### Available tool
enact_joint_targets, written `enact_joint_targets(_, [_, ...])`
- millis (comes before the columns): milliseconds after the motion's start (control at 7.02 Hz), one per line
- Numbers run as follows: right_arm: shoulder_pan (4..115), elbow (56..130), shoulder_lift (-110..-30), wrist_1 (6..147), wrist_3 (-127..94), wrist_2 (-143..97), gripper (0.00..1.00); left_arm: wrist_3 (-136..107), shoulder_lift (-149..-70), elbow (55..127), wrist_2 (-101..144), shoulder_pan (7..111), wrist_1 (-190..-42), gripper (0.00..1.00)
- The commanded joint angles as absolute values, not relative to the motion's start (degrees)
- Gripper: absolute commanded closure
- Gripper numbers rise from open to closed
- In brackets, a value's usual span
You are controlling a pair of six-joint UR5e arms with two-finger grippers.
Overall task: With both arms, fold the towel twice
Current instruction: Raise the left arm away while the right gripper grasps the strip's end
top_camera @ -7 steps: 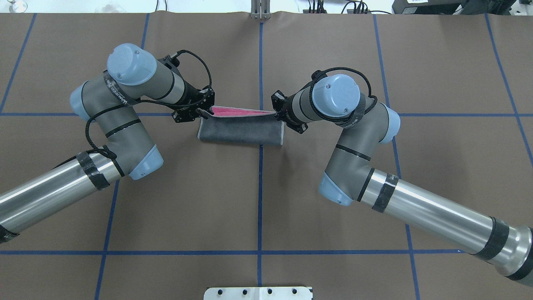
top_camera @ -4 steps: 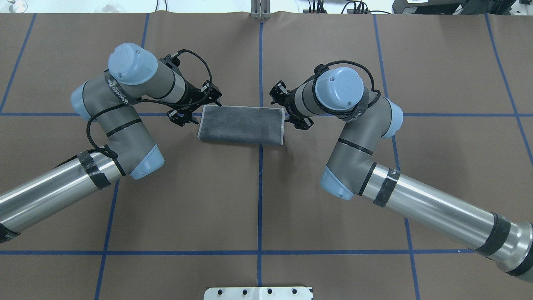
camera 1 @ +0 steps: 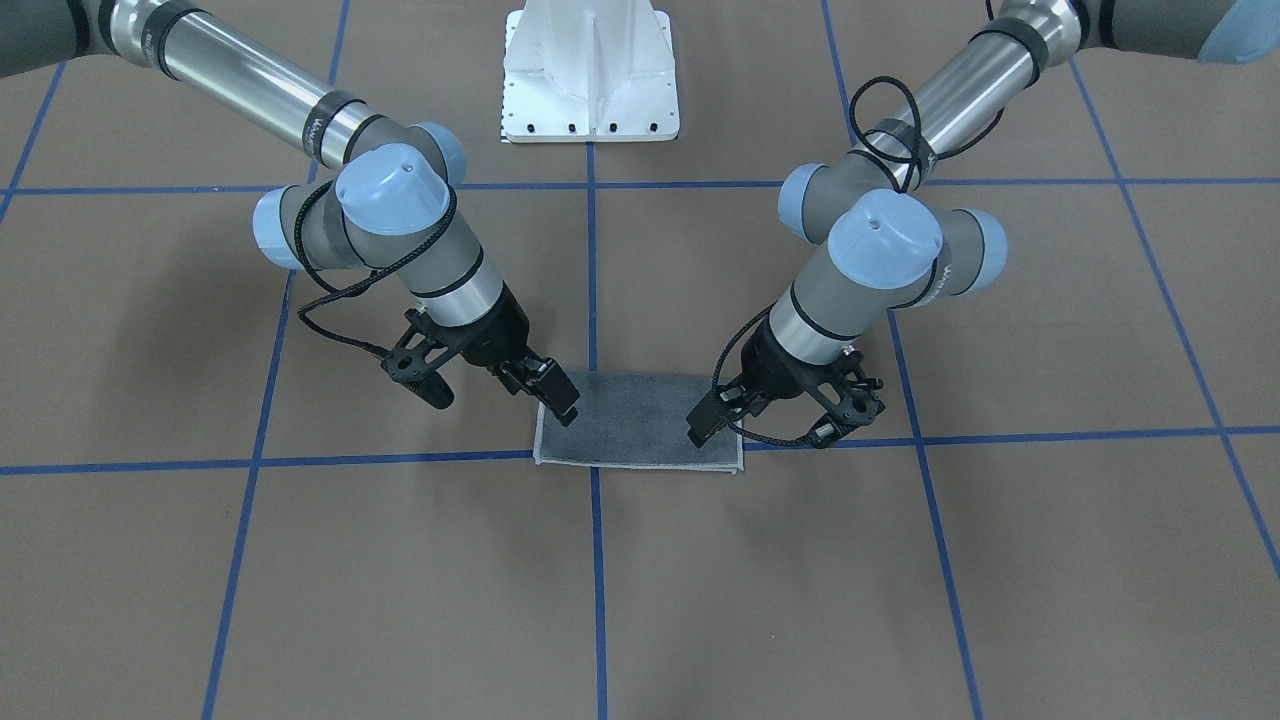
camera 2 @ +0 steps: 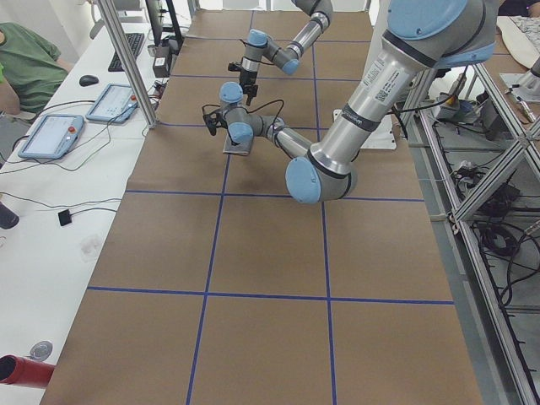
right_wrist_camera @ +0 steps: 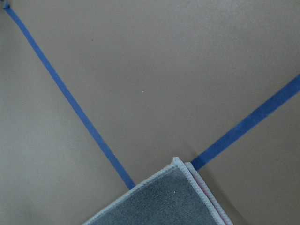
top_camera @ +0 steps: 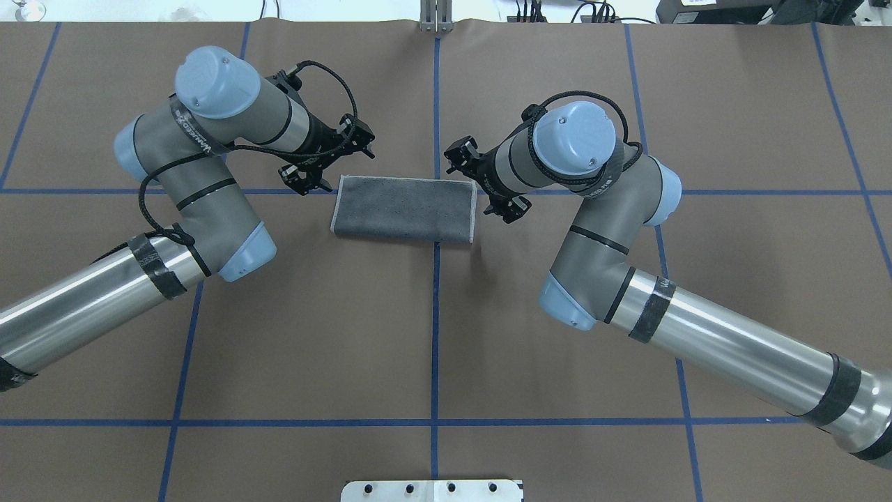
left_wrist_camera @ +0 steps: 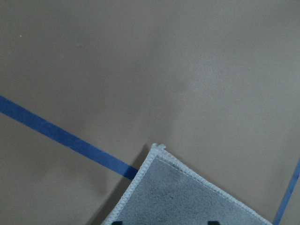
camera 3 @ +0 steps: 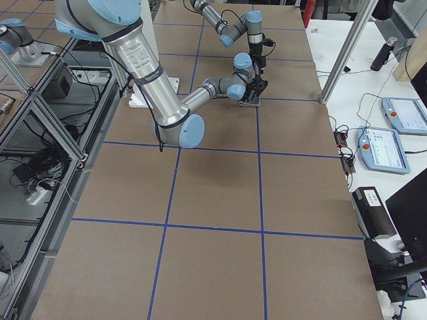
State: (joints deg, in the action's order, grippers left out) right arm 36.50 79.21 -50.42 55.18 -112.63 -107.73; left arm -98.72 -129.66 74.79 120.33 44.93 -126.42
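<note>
The towel lies flat on the table, folded into a dark grey rectangle with light edging; nothing holds it. A thin pink line shows between its layers at one corner. My left gripper hovers open over the towel's far left corner, two dark fingertips at the bottom of its wrist view standing apart. Above the far right corner my right gripper is open as well. From the front, the left gripper and right gripper hang just above the towel.
Blue tape lines grid the brown table cover. The white pedestal base stands at the robot's edge. A side table with tablets and a seated person flanks one end; metal frame posts stand at the other.
A second ago both grippers held the towel's upper layer up at its far corners, pink showing. They let go, the layer dropped flat, and both grippers rose and drew back slightly.
</note>
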Motion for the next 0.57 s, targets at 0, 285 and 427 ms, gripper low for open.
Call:
enact_joint_targets(0, [36.56, 81.03, -50.97, 60.36, -108.75, -110.21, 0.0, -93.28, -129.47, 75.06, 131.26, 51.99, -122.27, 0.0])
enact_joint_targets(285, [34.91, 80.43, -50.71, 62.75, -107.41, -109.43, 0.01, -90.36, -128.59, 74.97, 132.71, 53.79, -122.26, 0.0])
enact_joint_targets(427, [33.94, 79.98, -50.19, 62.84, -106.1, -108.21, 0.01, -90.35, -128.5, 75.06, 132.8, 53.79, -122.26, 0.0])
